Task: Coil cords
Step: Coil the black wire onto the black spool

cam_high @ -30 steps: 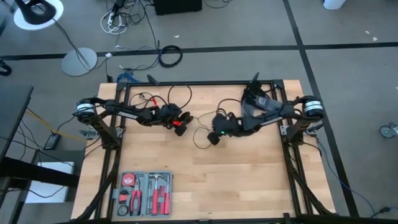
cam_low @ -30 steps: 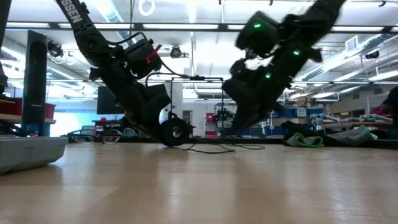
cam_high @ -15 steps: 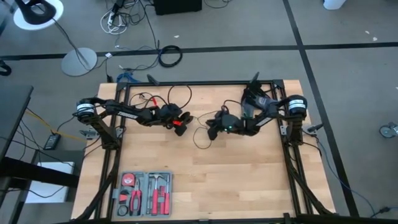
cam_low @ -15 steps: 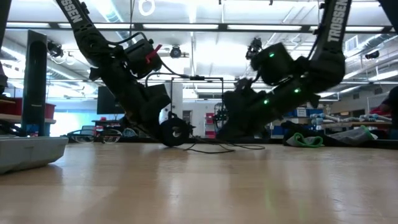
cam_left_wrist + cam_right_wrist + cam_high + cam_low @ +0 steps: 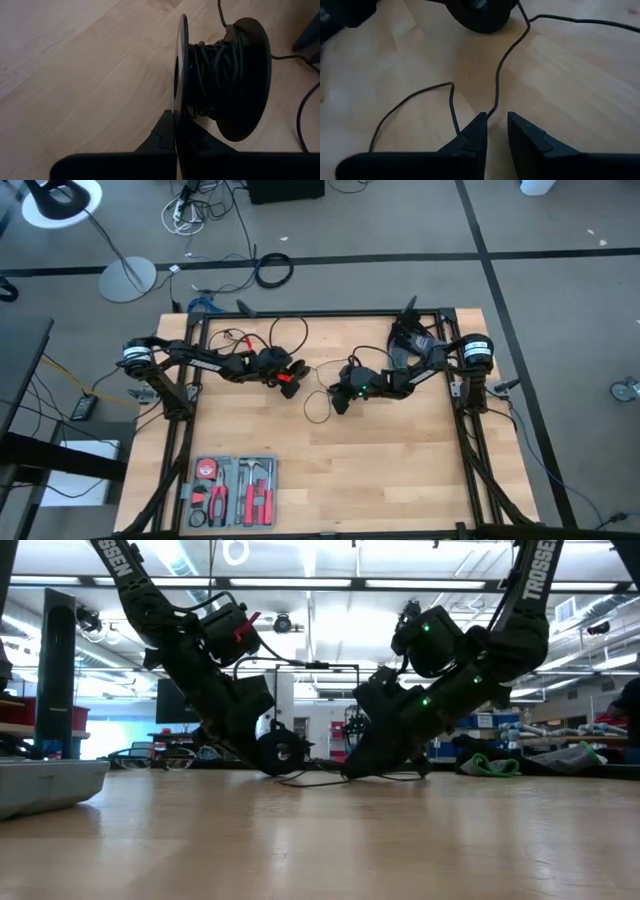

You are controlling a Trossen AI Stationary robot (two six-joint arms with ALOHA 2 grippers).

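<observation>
High view: left pincer [image 5: 291,377] sits at about 10 o'clock of bench [image 5: 400,470] centre, holding the spool; right pincer [image 5: 340,400] is just right of it, nose down on the wood; loose cord [image 5: 318,402] loops on the bench between and below the two; tool tray [image 5: 232,491] at 7 o'clock, well apart.

Low view: both arms angle down to the bench top; spool [image 5: 281,752] stands on edge at the surface under the left arm; cord [image 5: 385,777] trails flat along the bench past the right pincer [image 5: 352,772].

Left wrist view: left pincer [image 5: 176,137] is together, clamped on one flange of the spool [image 5: 220,80]; cord [image 5: 205,75] is wound thick on the hub, not tidy; a free strand runs off over the bench.

Right wrist view: right pincer [image 5: 494,131] is slightly apart; a cord [image 5: 496,87] strand runs into the gap from the spool [image 5: 480,12]; can't tell if the fingers [image 5: 475,135] actually touch it; second strand [image 5: 420,100] curves just beside the left finger.

Risks, my read: gap is narrow and the cord thin, so the pincer could close beside it, or catch both strands and drag a tangle; pulling while the grip on the flange is only edge-on could twist the spool out; slack loops may snag on the fingers.
</observation>
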